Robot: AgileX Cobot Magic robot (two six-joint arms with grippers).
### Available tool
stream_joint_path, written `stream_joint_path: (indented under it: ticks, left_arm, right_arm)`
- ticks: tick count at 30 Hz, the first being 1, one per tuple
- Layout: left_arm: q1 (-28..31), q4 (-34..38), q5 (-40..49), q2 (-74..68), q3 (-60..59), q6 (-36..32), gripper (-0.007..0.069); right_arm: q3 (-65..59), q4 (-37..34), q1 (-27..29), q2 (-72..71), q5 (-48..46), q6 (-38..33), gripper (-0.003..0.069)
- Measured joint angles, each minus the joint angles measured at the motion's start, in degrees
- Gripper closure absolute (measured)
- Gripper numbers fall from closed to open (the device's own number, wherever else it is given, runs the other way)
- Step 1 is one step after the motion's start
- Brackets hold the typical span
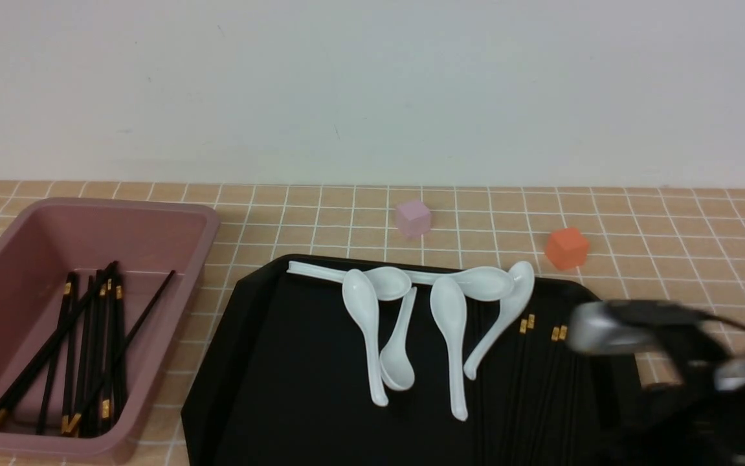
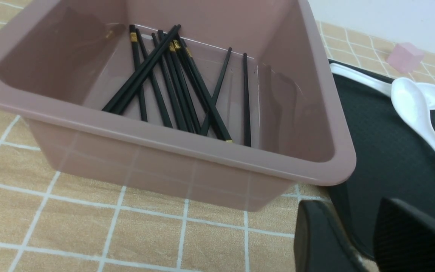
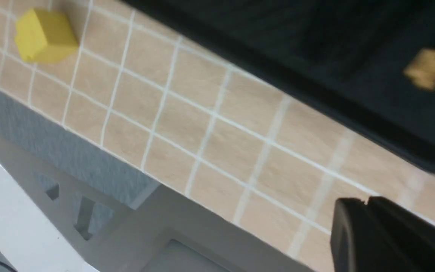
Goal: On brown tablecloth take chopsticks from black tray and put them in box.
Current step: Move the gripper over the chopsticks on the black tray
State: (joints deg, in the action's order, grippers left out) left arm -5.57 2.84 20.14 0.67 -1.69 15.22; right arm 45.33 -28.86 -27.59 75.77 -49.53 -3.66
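Several white spoons (image 1: pixel 446 310) beside chopsticks (image 1: pixel 526 325); left end effector (image 2: pixel 366 241) parted, empty; right end effector (image 3: pixel 368 215) unclear.

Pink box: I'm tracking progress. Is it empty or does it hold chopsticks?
Not empty: black chopsticks lie on the bottom of the box; other chopsticks lie on the black tray.

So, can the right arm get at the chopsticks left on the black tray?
Probably yes: the chopsticks lie uncovered on the black tray's right side, beside the spoons, and the right arm is at that edge.

White spoons (image 1: pixel 448 304) lie near pink cube (image 1: pixel 413 217), orange cube (image 1: pixel 567 247).
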Motion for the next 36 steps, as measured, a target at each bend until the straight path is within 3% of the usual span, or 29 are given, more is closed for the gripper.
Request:
stream_joint_path:
  ticks: [6,12,18,29,36]
  left_arm:
    - [0.0,0.0,0.0,0.0,0.0,0.0,0.0386]
    - [0.0,0.0,0.0,0.0,0.0,0.0,0.0386]
    - [0.0,0.0,0.0,0.0,0.0,0.0,0.0386]
    - [0.0,0.0,0.0,0.0,0.0,0.0,0.0386]
    - [0.0,0.0,0.0,0.0,0.0,0.0,0.0386]
  right_arm:
    - [10.75,14.7,-10.87,14.6,3.57,20.13,0.0555]
    - [21.44,28.51,-13.65,24.89,1.48,35.96,0.0451]
    - [27.07,32.74,-13.68,31.36,-1.95,38.17,0.037]
    - [27.32,40.88,-13.46,35.47,-1.94,47.34,0.0363]
    - [27.54,41.52,-12.58,36.79,0.85,49.95,0.0363]
